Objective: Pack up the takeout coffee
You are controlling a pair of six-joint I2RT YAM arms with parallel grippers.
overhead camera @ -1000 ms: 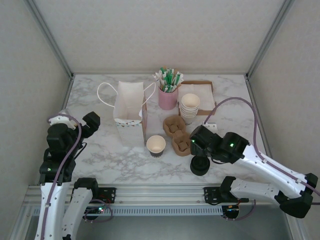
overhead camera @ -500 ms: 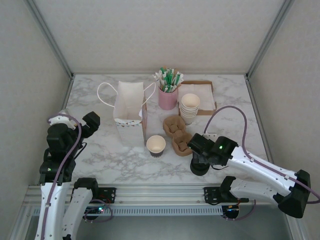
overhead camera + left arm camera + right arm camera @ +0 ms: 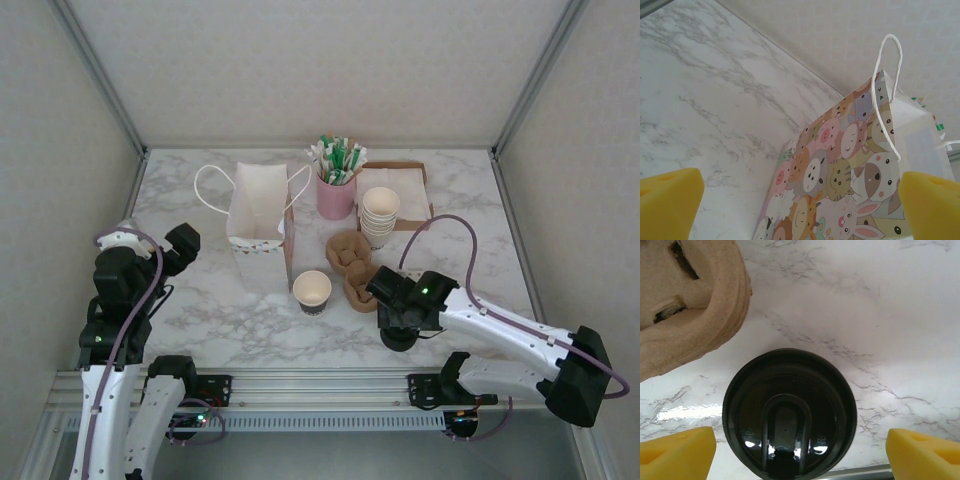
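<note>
A lidded takeout coffee is in view. One lidless cream paper cup (image 3: 312, 291) stands near the table's middle. A round black lid (image 3: 790, 415) tops the coffee standing on the marble near the front edge, and in the top view this lid (image 3: 400, 340) sits under the right wrist. My right gripper (image 3: 800, 455) hovers over it, open, a yellow pad on either side and not touching it. The white paper bag (image 3: 258, 215) stands upright, and its animal-print side (image 3: 840, 175) faces my left gripper (image 3: 800, 210), which is open and holds nothing, at the far left (image 3: 186, 243).
Brown pulp cup carriers (image 3: 352, 267) lie just left of the lid and appear in the right wrist view as a carrier edge (image 3: 690, 305). Behind stand a stack of lidless cups (image 3: 380, 212), a pink holder of stir sticks (image 3: 337, 190) and a napkin tray (image 3: 412, 170).
The right arm has moved down, bringing its gripper closer to the black lid, with the jaws spreading a little wider. The left arm has stayed still.
</note>
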